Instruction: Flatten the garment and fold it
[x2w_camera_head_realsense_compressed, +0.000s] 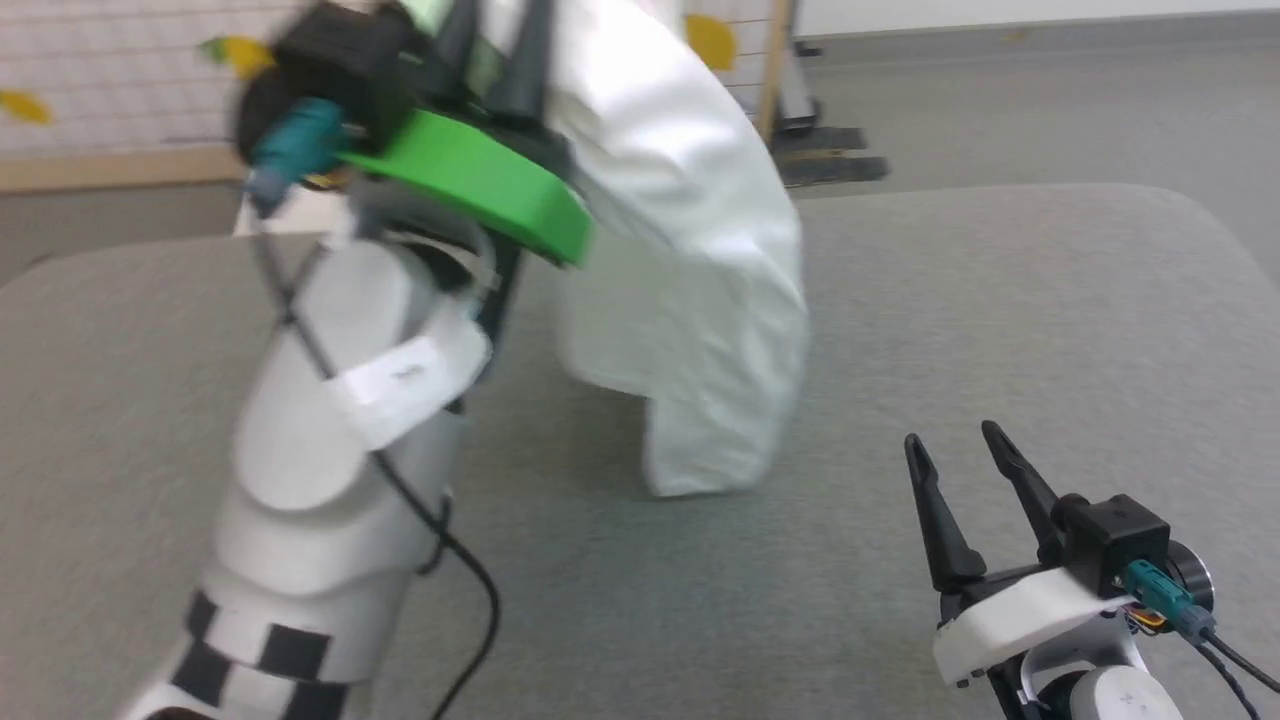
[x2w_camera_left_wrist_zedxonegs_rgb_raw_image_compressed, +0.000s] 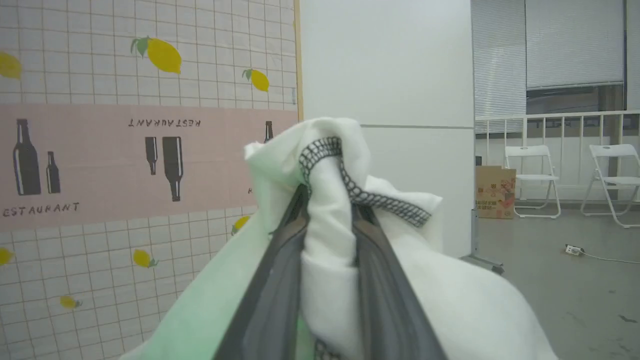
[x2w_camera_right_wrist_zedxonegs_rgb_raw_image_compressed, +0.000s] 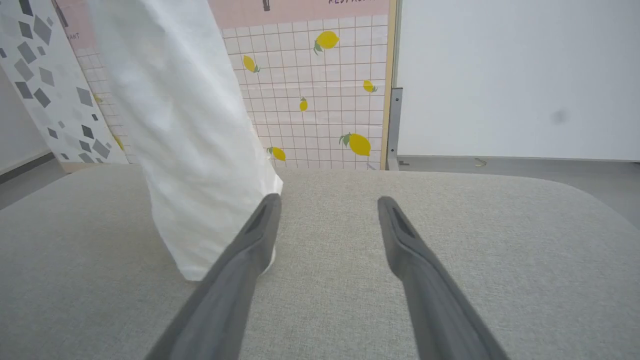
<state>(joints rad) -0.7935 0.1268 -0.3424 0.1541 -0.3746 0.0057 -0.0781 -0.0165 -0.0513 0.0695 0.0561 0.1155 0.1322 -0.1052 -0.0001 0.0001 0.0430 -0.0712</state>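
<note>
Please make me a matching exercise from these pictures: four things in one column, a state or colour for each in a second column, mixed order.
1. left pincer
2. right pincer
3. shirt
4. table

A. open, empty
B. grey, flat
C. shut on the shirt
D. white, hanging

Pairs: 1-C, 2-A, 3-D, 4-B

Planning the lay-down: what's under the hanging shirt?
Grey tabletop. The shirt hangs from the left end effector, lower end at or just above the surface. The spot directly beneath that end is clear.
</note>
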